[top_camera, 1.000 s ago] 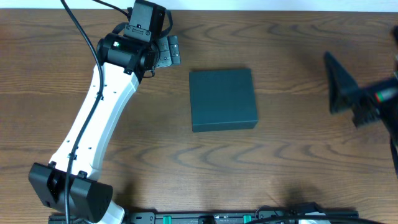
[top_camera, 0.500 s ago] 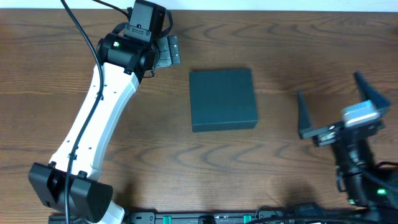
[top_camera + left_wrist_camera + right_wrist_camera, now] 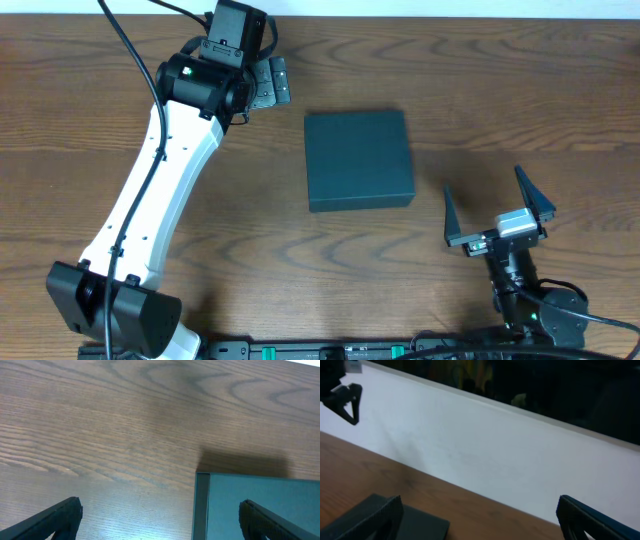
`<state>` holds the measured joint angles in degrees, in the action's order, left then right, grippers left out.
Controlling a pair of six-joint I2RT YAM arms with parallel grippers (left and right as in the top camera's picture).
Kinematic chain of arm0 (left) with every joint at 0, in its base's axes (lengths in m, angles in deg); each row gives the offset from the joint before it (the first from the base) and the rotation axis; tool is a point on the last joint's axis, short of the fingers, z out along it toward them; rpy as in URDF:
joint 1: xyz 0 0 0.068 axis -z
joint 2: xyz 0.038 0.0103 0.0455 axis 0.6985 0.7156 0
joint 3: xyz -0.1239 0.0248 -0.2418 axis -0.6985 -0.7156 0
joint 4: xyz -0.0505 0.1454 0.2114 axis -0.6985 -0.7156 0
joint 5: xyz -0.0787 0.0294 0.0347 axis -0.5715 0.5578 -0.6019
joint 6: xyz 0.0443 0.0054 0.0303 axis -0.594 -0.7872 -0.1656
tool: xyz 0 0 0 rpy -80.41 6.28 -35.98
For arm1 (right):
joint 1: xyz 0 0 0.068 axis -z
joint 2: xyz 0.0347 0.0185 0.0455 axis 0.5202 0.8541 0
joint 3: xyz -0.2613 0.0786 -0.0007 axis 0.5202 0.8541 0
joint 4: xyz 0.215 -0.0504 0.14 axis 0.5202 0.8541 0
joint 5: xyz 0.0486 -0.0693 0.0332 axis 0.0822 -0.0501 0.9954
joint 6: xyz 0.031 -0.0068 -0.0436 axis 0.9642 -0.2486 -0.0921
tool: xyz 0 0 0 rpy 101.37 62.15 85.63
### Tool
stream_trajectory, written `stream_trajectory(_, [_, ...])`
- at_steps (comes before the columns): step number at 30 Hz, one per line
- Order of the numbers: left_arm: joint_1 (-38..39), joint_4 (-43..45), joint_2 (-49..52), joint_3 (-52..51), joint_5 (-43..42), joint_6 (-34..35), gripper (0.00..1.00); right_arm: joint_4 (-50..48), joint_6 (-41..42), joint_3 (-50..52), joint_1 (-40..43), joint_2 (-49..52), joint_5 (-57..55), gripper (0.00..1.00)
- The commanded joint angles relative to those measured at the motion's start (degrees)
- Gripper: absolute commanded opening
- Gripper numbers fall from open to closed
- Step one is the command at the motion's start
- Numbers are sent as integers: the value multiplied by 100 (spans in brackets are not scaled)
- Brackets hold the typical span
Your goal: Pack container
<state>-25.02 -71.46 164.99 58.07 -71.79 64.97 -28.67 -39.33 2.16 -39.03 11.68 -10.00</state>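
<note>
R fingers (image 3: 450, 215) swung in near container (image 3: 358, 160), apart — L fingers (image 3: 55, 517) apart; L wrist cam: corner only.

Left arm (image 3: 160, 190): white link, black joints, black cable (image 3: 126, 47); right fingers (image 3: 452, 220) black, triangular.

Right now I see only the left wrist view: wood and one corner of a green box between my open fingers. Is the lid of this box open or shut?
Observer: From overhead, the container shows a flat, unbroken top, so the lid looks shut.
Operator: Thank you. Where is the other arm?
Observer: The right gripper is to the right of the container, a little nearer the robot's base and apart from it, with its jaws wide open.
Operator: And how does my own gripper stand against the box?
Observer: The left gripper is off the container's far left corner, pointing toward it and not touching it.
</note>
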Motion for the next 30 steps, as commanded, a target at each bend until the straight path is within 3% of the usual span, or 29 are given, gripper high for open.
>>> stream_trajectory(1, [-24, -17, 20, 11, 70, -33, 99, -120, 339, 350, 96, -212, 7, 99])
stream_trajectory(30, [-24, -17, 20, 11, 70, -33, 99, -479, 1810, 1659, 251, -940, -682, 99])
